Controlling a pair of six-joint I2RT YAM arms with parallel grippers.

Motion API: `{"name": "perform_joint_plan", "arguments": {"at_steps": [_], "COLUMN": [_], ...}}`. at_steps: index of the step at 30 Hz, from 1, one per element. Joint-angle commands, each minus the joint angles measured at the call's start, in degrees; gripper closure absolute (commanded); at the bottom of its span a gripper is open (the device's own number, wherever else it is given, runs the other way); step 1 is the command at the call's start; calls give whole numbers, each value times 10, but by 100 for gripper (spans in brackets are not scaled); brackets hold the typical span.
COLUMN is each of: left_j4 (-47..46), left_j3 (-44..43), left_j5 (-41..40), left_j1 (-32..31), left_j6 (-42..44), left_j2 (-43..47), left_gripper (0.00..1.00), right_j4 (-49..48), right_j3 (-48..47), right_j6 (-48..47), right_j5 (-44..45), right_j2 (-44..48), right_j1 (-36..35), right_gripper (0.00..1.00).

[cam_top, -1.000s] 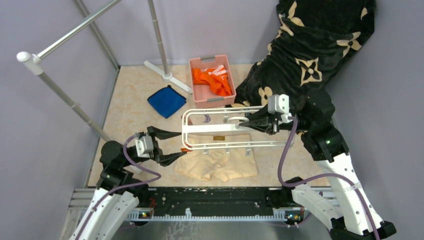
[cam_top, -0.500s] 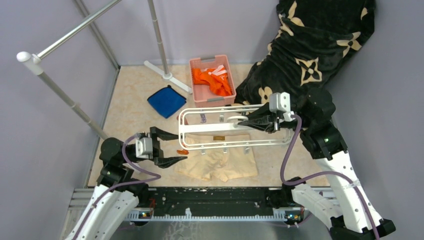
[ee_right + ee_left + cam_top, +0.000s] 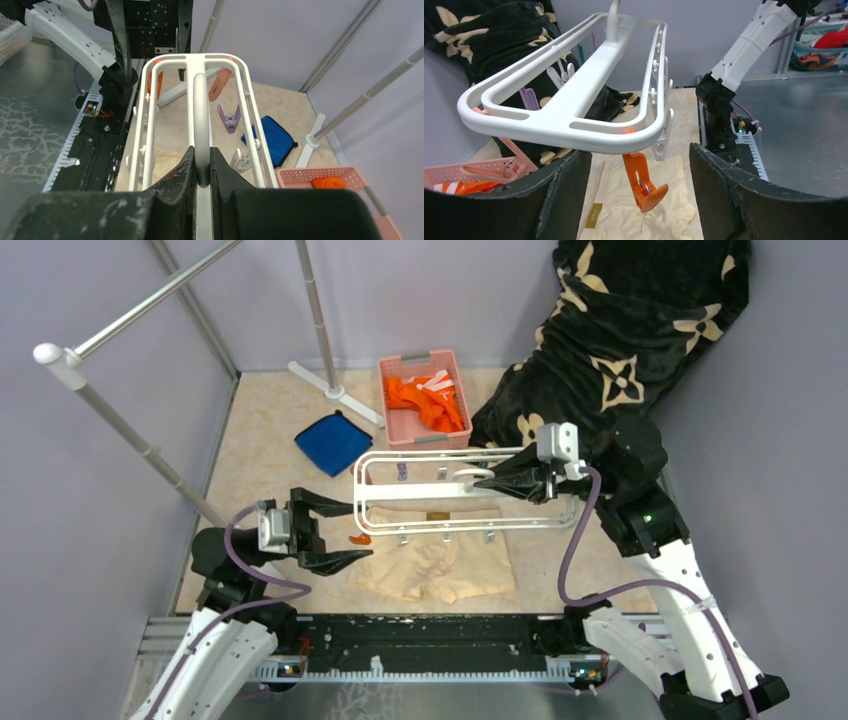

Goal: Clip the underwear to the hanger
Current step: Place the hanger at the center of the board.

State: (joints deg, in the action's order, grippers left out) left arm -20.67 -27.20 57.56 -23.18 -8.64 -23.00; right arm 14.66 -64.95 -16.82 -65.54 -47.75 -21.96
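Note:
The underwear (image 3: 432, 565), pale peach with a small label, lies flat on the table near the front edge. The white hanger (image 3: 455, 496) hovers level above its waistband. My right gripper (image 3: 492, 480) is shut on the hanger's hook (image 3: 201, 115). An orange clip (image 3: 358, 538) dangles from the hanger's left end, and white clips hang along its bars. My left gripper (image 3: 345, 532) stands open at that left end, its fingers either side of the orange clip (image 3: 644, 182) without touching it. In the left wrist view the underwear (image 3: 624, 210) lies below the clip.
A pink basket (image 3: 398, 440) with orange clothes stands at the back. A blue folded cloth (image 3: 334, 443) lies to its left. A black patterned blanket (image 3: 620, 340) fills the back right. Grey rack poles (image 3: 130, 440) and the rack foot (image 3: 335, 392) stand at left and back.
The right gripper has carried the hanger a little left and toward the back. The left gripper has drawn back leftward with it and its jaws stand slightly wider.

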Motion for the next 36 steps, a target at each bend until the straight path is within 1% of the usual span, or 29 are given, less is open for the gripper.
{"name": "perform_joint_plan", "arguments": {"at_steps": [1,5,9,11,13,15,17,20,24,27,29,31,36], "left_j4": [-91,-164,-178,-152,-96,-23,41,112,186,228,243,239,215], "left_j3": [30,55,58,57,49,34,24,18,14,11,13,19,27], "left_j5": [-23,-26,-22,-31,-61,-117,-192,-289,-386,-477,-516,-525,-505], "left_j1": [1,1,1,1,1,1,1,1,1,2,1,1,1], "left_j6": [-89,-152,-163,-145,-107,-71,-44,-16,-2,-15,-26,-30,-34], "left_j2": [-2,-13,-28,-31,-30,-23,-13,15,62,91,110,122,117], "left_gripper": [23,27,32,32,27,21,12,1,0,0,0,0,0], "right_j4": [-73,-87,-90,-99,-123,-151,-177,-199,-213,-215,-208,-204,-186], "right_j3": [4,13,23,33,48,72,89,104,113,113,113,107,71], "right_j6": [0,8,7,9,18,32,45,50,48,37,19,2,-37], "right_j5": [5,7,25,50,68,78,91,112,131,132,125,113,77], "right_j2": [4,1,-5,-9,-15,-19,-23,-31,-57,-86,-112,-144,-246], "right_j1": [0,0,0,0,0,0,0,0,0,0,0,0,-1], "right_gripper": [100,100,100,100,100,100,100,100,100,100,100,100,98]}}
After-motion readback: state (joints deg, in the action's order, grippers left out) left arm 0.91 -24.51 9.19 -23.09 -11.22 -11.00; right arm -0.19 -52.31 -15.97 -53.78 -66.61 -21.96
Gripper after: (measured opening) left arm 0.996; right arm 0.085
